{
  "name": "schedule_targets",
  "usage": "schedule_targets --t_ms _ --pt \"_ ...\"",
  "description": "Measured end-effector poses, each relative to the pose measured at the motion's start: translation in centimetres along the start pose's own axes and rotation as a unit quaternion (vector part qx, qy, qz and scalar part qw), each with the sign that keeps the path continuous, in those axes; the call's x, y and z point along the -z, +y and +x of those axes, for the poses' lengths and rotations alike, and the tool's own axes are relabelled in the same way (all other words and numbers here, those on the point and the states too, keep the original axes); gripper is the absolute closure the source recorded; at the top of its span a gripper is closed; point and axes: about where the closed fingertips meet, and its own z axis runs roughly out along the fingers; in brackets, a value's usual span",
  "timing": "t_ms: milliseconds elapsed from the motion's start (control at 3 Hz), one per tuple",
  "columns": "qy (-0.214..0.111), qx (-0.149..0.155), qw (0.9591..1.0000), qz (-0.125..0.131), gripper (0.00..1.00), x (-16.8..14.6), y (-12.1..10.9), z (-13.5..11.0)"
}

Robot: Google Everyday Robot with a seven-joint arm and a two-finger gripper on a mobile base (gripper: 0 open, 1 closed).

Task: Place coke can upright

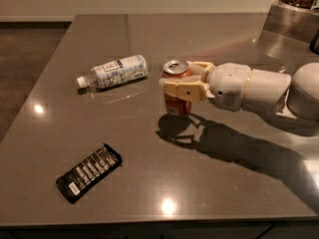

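One pincer (175, 76) grips the upright coke can (177, 106) beside the bottle (117, 71); lettering seemingly unreadable.

Coke can (176, 103) upright in the gripper (177, 77)

The can is red-orange with a silver top, and the top faces up. The gripper holds it around the middle, one finger on each side. Its bottom is at the grey table (149, 183) or just above; I cannot tell which.
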Motion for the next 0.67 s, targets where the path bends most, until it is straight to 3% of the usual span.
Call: schedule_targets --t_ms 333,667 --pt "-0.035 -0.003 0.9994 0.009 1.0 0.2 -0.1 0.8" --pt "-0.055 -0.007 0.9983 0.017 0.74 0.3 -0.4 1.9"
